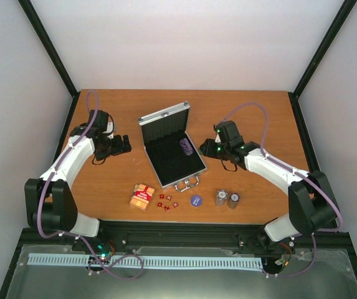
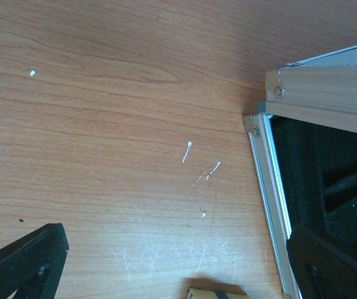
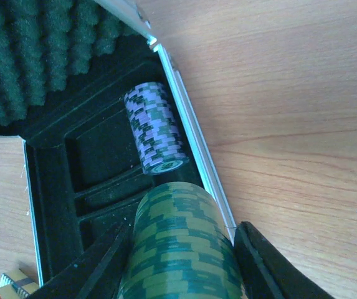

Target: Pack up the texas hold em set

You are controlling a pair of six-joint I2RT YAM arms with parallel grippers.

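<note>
The silver case [image 1: 166, 157] lies open at the middle of the table [image 1: 259, 112], its lid [image 1: 164, 118] standing up at the far side and its handle toward the arms; a purple chip stack [image 3: 155, 128] lies on its side in the black lining, in the slot just inside the case's right rim; the right gripper [image 3: 183, 232] hangs at that same rim, its two fingers [image 3: 100, 268] clamped on a green chip stack [image 3: 178, 255] that is held on its side, in line with the purple one and nearer the handle end; whether the green stack touches the lining cannot be told; the left gripper [image 2: 177, 233] hovers over bare wood just beside the case's left rear corner, its jaws spread wide with nothing between them; on the table near the arms, in front of the case, a red-orange card box [image 1: 142, 196] lies to the left, a scatter of tiny red dice [image 1: 166, 202] just right of it, then a blue-purple disc [image 1: 195, 200] lying flat, then two chip stacks [image 1: 227, 199] standing upright side by side, all apart from the case and from both grippers.
</note>
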